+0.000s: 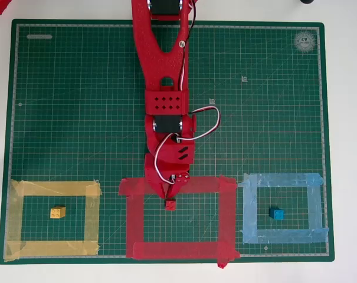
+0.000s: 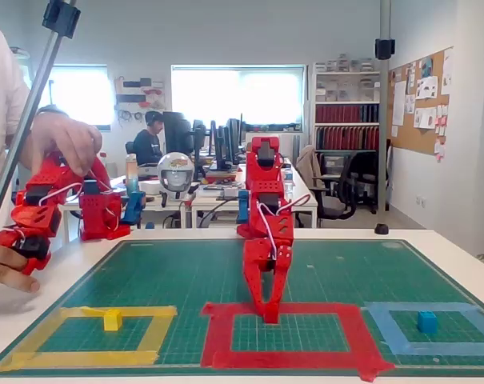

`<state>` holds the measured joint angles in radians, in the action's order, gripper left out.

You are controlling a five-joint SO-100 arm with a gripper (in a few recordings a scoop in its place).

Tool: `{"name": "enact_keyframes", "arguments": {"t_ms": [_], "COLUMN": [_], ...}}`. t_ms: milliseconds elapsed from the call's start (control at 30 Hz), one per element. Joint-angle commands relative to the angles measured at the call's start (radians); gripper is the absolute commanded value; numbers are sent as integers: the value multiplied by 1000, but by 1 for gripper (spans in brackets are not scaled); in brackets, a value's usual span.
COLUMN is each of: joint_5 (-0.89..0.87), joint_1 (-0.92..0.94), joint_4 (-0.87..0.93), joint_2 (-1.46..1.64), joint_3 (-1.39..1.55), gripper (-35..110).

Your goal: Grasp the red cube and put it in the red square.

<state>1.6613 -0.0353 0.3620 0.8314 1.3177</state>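
Inside red square (image 1: pixel 228 218), hand (image 1: pixel 170 199) is shut at red cube (image 1: pixel 171 204), pinched or not unclear; cube half hidden by fingertips.

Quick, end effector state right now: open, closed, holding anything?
End effector: closed, lowered inside the red square near its far tape strip; whether it holds anything cannot be told.

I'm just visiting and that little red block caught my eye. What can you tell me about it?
The red cube is a tiny solid block, matte like plastic. In the overhead view it sits inside the red square, just below its top tape strip, on the green cutting mat. The gripper is right over it, fingertips at its upper edge. Whether the jaws pinch it cannot be told. In the fixed view the gripper hides it.
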Motion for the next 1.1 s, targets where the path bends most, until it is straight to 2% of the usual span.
{"name": "enact_keyframes", "arguments": {"t_ms": [0, 233, 467, 767, 1067], "joint_5": [28, 28, 20, -37, -183], "joint_1": [6, 11, -2, -21, -26], "joint_4": [0, 0, 11, 58, 58], "joint_2": [61, 242, 828, 1428, 1885], "joint_3": [-18, 156, 712, 1284, 1635], "gripper": [-1, -1, -1, -1, -1]}}
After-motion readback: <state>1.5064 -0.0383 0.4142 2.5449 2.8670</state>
